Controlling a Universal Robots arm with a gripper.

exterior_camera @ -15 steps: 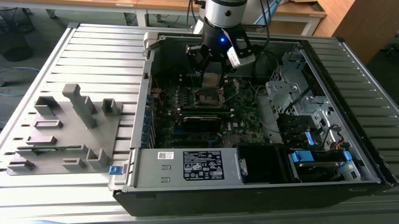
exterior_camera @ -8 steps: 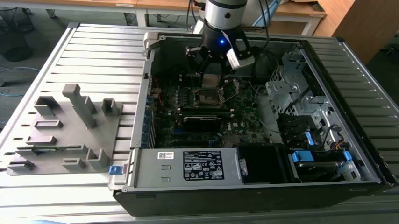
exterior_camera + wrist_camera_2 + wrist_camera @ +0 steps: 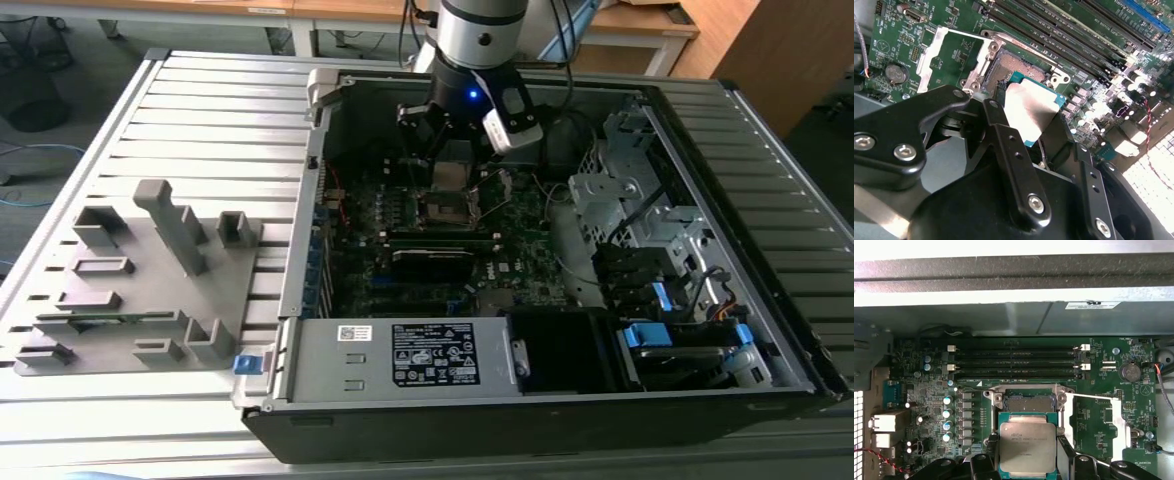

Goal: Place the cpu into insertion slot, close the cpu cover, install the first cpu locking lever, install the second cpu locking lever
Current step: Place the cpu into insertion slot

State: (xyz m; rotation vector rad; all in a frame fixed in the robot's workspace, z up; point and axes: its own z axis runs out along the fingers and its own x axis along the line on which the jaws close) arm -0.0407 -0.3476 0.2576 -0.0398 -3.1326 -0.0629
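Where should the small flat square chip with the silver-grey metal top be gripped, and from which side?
By two opposite thin edges, coming from above its flat top, I think. The silver-grey square chip is held so in the black gripper near the dark square socket, its top uncovered.

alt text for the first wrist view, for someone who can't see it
The gripper holds the cpu, silver top facing the camera, close to the open insertion slot on a green motherboard. The cpu cover lies swung open beside the slot, and long black memory slots run beyond it.
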